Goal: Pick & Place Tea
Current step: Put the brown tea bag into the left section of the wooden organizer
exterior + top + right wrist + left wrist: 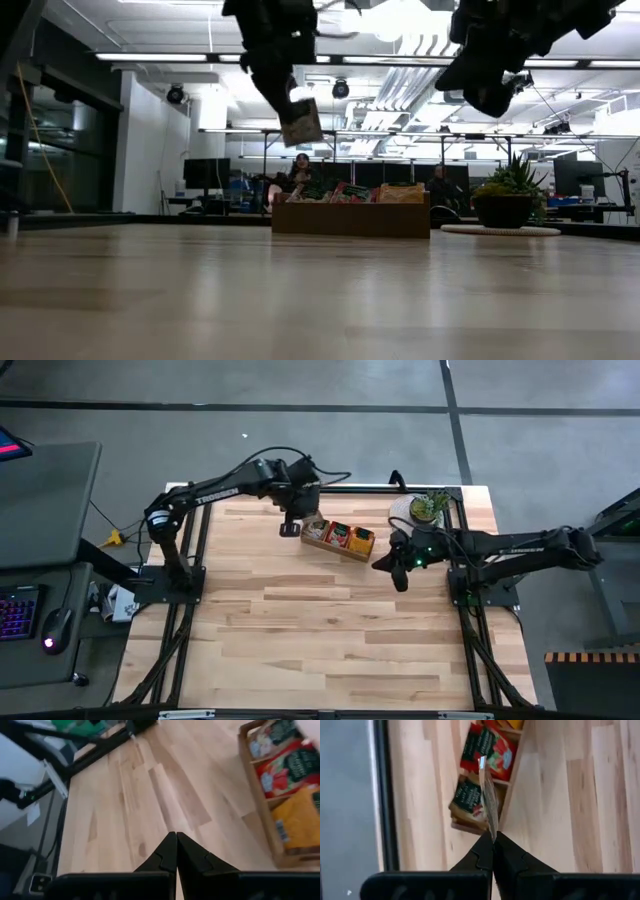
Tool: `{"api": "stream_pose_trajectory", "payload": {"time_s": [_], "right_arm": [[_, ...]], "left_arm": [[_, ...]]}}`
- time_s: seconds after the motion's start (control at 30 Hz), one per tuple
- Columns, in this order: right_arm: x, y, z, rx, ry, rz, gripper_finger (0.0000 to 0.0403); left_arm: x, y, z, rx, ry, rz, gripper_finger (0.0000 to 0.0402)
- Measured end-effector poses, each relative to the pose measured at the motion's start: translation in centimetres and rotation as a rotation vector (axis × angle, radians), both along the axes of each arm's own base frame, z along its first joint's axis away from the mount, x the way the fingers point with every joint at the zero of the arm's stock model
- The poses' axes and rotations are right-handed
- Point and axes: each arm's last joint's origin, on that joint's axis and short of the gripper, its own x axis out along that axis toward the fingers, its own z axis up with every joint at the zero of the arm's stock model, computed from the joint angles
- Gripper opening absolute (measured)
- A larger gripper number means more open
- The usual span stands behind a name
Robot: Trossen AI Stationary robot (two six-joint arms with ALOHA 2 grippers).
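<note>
A long brown wooden tray [338, 540] with three compartments lies at the far middle of the table and holds red, dark and yellow tea sachets [487, 747]. My left gripper [290, 526] hangs above the table just beyond the tray's left end and is shut on one pale grey sachet [302, 122]. In the left wrist view this sachet [489, 795] shows edge-on. My right gripper [386, 565] is shut and empty in the air near the tray's right end, and it also shows in the right wrist view [176, 838]. My left gripper pinches the sachet by one edge [493, 833] between its two fingertips. The fingers come from above, pointing down. The sachet hangs tilted below the fingers, lifted clear of the tray and the table.
A small green potted plant [428, 508] stands on a round mat at the far right, close behind my right arm. Bare wood spreads over the near half of the table [320, 650]. Black frame rails run along the table's edges.
</note>
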Motion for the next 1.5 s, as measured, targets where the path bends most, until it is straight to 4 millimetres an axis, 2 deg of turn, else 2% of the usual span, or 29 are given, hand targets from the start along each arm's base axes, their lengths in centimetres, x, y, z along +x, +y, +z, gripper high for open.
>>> {"api": "stream_pose_trajectory", "payload": {"time_s": [0.3,0.47,0.77,1.2,1.5], "right_arm": [[-2.8,-0.4,2.3,-0.065,-0.105,-0.172,0.0],[-3.8,-0.4,2.7,-0.039,-0.111,-0.218,0.0],[-3.9,-0.5,2.5,-0.029,-0.097,-0.277,0.0],[-3.9,-0.6,2.5,-0.021,-0.095,-0.302,0.0],[-3.9,-0.6,2.5,-0.021,-0.095,-0.302,0.0]], "left_arm": [[1.2,0.9,-3.0,0.008,0.106,-0.091,0.0],[2.0,1.8,-4.6,-0.002,0.126,-0.13,0.0],[2.9,3.1,-6.9,0.009,0.156,-0.183,0.0],[4.0,3.5,-9.8,-0.028,0.199,-0.245,0.0],[4.2,3.7,-9.9,-0.01,0.181,-0.269,0.0]]}}
